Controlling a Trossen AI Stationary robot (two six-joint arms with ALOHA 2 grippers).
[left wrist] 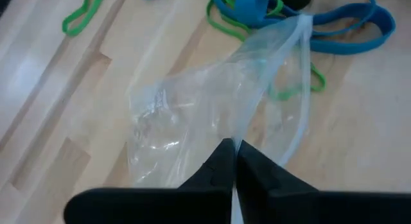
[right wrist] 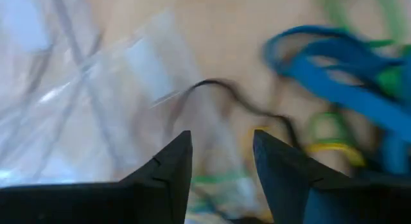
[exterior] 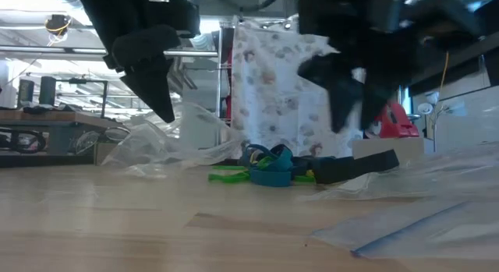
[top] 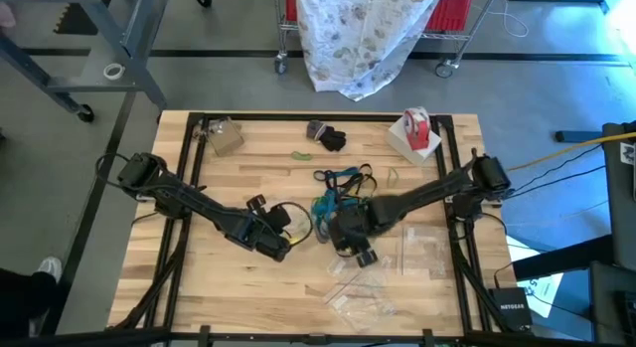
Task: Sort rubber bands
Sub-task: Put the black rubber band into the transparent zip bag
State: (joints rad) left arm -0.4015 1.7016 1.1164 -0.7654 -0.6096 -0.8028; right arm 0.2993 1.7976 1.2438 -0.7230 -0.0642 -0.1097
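Sorting looks barely begun: most of the rubber bands lie tangled in a blue, green and black heap at mid-table, with a stray green band and a dark clump farther back. The left gripper is clamped shut on a clear plastic bag, held open-side toward the heap just ahead of its fingertips. The right gripper, jaws apart and empty, hovers over the near edge of the heap, a thin black band directly beyond its fingers, blue loops just past that.
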